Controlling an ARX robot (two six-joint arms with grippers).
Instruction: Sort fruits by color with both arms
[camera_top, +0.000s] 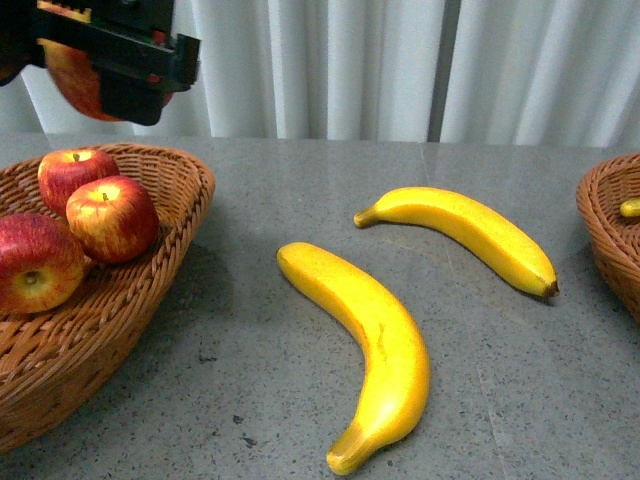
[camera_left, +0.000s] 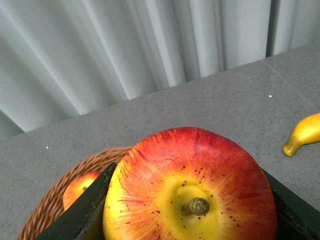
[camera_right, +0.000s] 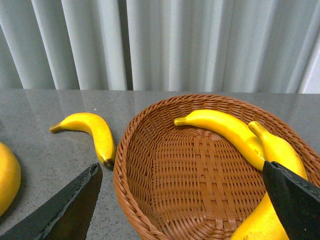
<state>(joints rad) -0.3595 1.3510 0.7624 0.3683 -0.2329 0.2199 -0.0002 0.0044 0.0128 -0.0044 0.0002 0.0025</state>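
Glossy red apple (camera_left: 210, 155), yellow-crowned, brown-stemmed

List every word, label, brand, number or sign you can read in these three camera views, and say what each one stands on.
None: no readable text appears in any view.
The apples, bananas, wicker baskets, grey table and curtain carry no markings.
The left hand, shut on an apple, and the open right hand show plain dark surfaces without lettering.
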